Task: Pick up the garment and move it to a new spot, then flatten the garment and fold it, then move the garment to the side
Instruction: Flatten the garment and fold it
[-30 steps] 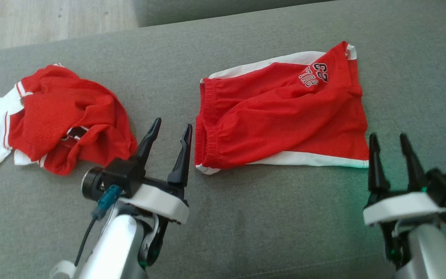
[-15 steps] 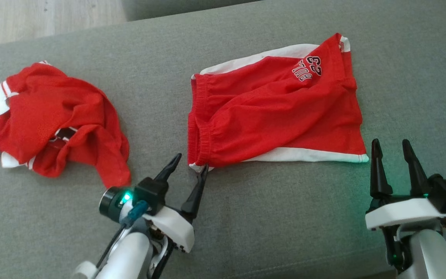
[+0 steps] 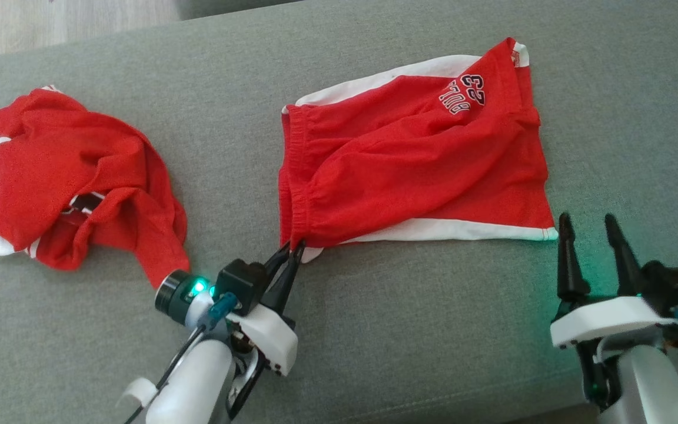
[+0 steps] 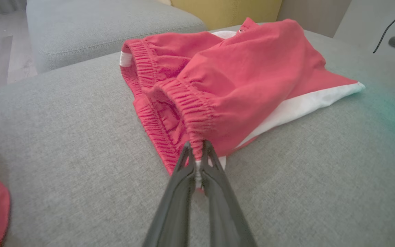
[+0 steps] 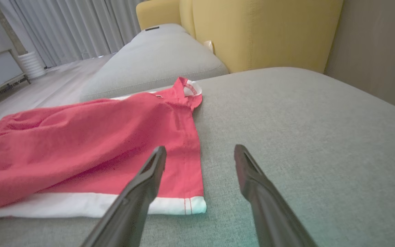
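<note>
The garment, a pair of red shorts [image 3: 415,159] with white side stripes and a printed number, lies spread on the grey sofa cushion [image 3: 409,330]. My left gripper [image 3: 293,250] is shut on the near corner of their gathered waistband. In the left wrist view the left gripper [image 4: 197,147] pinches that waistband corner of the shorts [image 4: 245,79], and the cloth rises slightly at the pinch. My right gripper [image 3: 586,221] stands open just short of the near hem corner. The right wrist view has the right gripper [image 5: 200,148] apart from the shorts [image 5: 98,144], holding nothing.
A crumpled red and white jersey [image 3: 68,182] lies at the cushion's left, its edge close to my left wrist. A second grey cushion [image 5: 156,58] and a yellow armchair [image 5: 262,31] stand beyond. Wooden floor [image 3: 50,23] shows at the far left.
My left gripper has come down to the waistband's near corner and shut on it. The right gripper has stayed open in place. The head camera has shifted a little.
</note>
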`<state>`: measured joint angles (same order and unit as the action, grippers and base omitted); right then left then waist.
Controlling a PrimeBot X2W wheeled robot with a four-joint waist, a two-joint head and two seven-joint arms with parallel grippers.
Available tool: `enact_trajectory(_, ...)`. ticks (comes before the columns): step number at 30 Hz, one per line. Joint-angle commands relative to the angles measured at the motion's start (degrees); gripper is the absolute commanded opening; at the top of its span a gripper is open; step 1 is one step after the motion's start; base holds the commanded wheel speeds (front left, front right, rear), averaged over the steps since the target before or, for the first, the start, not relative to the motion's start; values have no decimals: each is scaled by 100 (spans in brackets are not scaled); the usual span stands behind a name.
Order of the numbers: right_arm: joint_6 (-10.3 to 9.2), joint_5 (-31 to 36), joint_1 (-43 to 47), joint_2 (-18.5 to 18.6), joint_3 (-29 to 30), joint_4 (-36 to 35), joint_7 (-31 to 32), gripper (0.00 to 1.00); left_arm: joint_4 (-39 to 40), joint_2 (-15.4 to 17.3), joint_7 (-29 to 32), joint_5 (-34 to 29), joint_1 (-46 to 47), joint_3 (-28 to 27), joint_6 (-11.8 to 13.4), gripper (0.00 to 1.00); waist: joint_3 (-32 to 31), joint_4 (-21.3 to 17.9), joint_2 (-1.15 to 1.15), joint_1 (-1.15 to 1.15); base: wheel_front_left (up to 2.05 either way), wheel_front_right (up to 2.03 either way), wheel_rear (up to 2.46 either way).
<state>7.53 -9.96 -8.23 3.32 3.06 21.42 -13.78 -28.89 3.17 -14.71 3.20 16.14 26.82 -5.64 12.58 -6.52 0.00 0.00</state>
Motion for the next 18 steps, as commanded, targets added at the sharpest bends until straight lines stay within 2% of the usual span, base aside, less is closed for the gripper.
enact_trajectory(1,-4,71,-165,2,-101,-81,71,100,176,42,-29,18,253,-186,-19,0,1,6,0,0,0,0,0)
enact_trajectory(10,-4,126,-347,15,36,569,445,100,659,-7,-29,222,176,-324,58,0,-31,169,0,0,0,0,0)
enact_trajectory(18,-4,4,-591,49,-118,1261,545,100,812,-22,-29,224,134,-277,49,0,-58,294,0,0,0,0,0)
